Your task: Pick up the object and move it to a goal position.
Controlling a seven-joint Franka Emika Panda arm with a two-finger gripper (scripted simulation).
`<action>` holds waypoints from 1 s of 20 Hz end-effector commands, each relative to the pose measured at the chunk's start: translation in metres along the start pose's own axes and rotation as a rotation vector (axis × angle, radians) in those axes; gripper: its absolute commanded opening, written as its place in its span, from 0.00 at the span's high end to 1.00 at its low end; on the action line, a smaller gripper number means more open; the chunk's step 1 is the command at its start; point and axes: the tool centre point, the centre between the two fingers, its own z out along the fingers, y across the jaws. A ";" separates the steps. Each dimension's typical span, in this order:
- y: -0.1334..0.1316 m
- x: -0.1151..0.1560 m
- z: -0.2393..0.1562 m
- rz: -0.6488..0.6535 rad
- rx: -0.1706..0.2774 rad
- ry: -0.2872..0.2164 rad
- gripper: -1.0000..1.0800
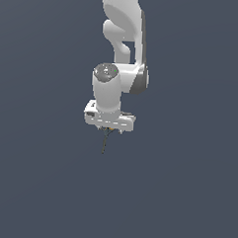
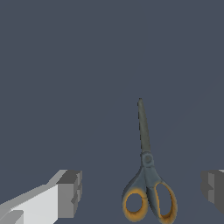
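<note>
The object is a closed pair of scissors with dark grey blades and orange-lined handle loops. In the exterior view its blades and part of the handles show, as a thin dark sliver sticking out below the white gripper. The gripper is open. Its grey fingertips stand wide apart on either side of the handles and touch neither. I cannot tell how high the fingers are above the ground.
The ground is a plain dark grey-blue surface all around. The white arm comes down from the top of the exterior view. No goal marker shows.
</note>
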 end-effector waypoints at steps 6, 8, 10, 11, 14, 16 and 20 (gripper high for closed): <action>0.034 -0.023 0.048 0.088 -0.016 -0.008 0.04; 0.039 -0.027 0.056 0.102 -0.019 -0.010 0.04; 0.043 -0.030 0.061 0.112 -0.021 -0.010 0.04; 0.044 -0.031 0.062 0.115 -0.022 -0.011 0.04; 0.046 -0.033 0.065 0.120 -0.023 -0.011 0.04; 0.045 -0.032 0.064 0.117 -0.023 -0.012 0.04; 0.046 -0.032 0.072 0.118 -0.023 -0.012 0.04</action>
